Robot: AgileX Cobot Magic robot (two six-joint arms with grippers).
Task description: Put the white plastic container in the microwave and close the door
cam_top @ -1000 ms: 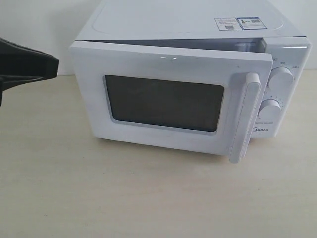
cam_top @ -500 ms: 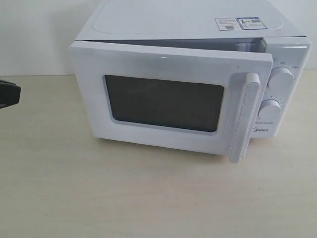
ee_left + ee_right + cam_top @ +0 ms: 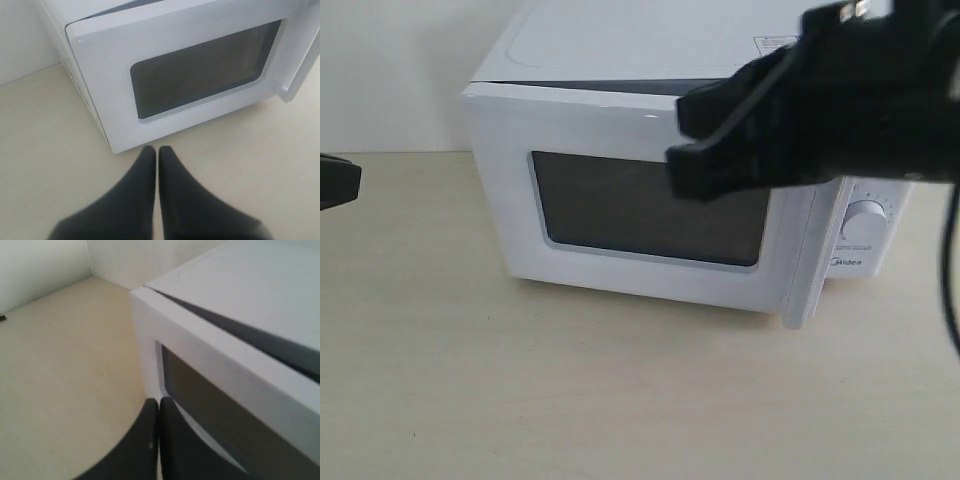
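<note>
Microwave (image 3: 620, 40): stood on the table (image 3: 520, 400).
Door (image 3: 500, 190): ajar, gap seen along its top.
Right gripper (image 3: 159, 401): clenched empty, held before the door.
Left gripper (image 3: 157, 149): clenched empty, held above the table.

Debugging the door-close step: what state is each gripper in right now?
Left gripper: closed, holding nothing.
Right gripper: closed, holding nothing.

Gloss and matt
The microwave (image 3: 620, 40) and the door (image 3: 500, 200) are finished in smooth glossy white; the table (image 3: 570, 400) is surfaced matt.
</note>
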